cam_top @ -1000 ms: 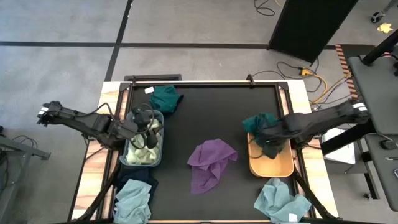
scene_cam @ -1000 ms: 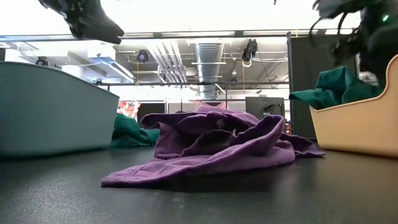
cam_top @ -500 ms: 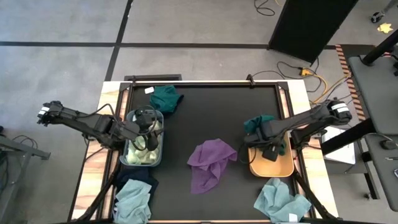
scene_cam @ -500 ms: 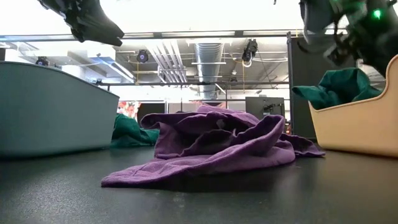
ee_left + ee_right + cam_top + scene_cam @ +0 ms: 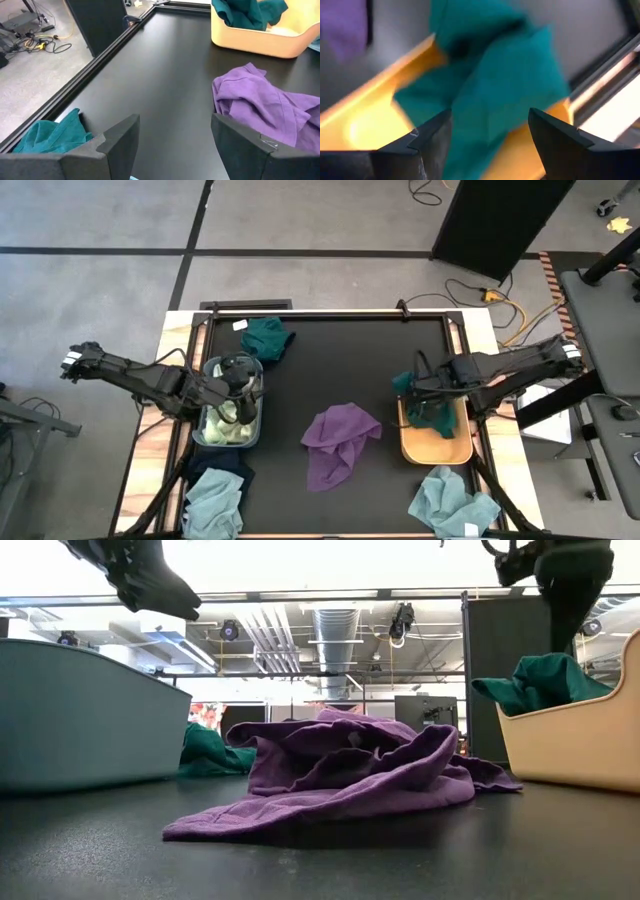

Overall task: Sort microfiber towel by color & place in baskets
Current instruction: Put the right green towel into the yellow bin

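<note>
A dark teal towel (image 5: 432,416) lies in the orange-tan basket (image 5: 440,448), bunched over its far end (image 5: 540,680). My right gripper (image 5: 420,385) hangs open just above it (image 5: 490,125), fingers apart and clear of the cloth. My left gripper (image 5: 238,372) hovers open over the grey-blue basket (image 5: 206,432), which holds pale yellow-green towels (image 5: 230,420). Nothing sits between its fingers (image 5: 172,130). A purple towel (image 5: 340,438) lies crumpled mid-table.
Another dark teal towel (image 5: 266,337) lies at the far left of the mat. A navy towel (image 5: 222,463) and a light blue-grey towel (image 5: 214,502) lie near left. A second light blue-grey towel (image 5: 452,502) lies near right. Bare mat shows across the far middle.
My right gripper has opened and let go of the dark teal towel, then gone up. The towel has dropped into the orange-tan basket and rests heaped at its far end.
</note>
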Controlling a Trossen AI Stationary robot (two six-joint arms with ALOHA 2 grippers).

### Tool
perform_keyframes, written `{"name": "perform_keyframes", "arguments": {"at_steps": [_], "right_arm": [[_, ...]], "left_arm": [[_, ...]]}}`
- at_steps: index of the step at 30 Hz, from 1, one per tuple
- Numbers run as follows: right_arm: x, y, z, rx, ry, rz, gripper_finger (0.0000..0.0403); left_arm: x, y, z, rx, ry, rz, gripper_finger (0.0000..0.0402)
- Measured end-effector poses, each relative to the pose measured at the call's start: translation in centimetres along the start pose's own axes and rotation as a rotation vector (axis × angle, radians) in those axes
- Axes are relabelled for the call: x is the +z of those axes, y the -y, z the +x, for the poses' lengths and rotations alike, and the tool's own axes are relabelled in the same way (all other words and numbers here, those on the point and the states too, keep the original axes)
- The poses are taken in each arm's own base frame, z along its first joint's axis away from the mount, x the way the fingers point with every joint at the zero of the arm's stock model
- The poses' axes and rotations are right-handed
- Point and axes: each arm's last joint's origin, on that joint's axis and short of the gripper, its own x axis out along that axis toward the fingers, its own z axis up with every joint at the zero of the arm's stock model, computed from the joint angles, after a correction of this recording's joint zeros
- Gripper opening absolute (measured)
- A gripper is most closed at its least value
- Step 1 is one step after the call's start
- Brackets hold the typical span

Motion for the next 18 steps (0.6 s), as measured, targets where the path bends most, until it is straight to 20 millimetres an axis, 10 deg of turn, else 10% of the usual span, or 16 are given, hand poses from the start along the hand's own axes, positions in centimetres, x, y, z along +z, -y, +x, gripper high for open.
{"name": "perform_keyframes", "arguments": {"at_steps": [18], "right_arm": [[-2.6,-2.5,12.2,-0.167,-0.218,0.125,0.0219]], "left_arm": [[0.2,0.4,0.4,0.003,0.012,0.012,0.0231]]}}
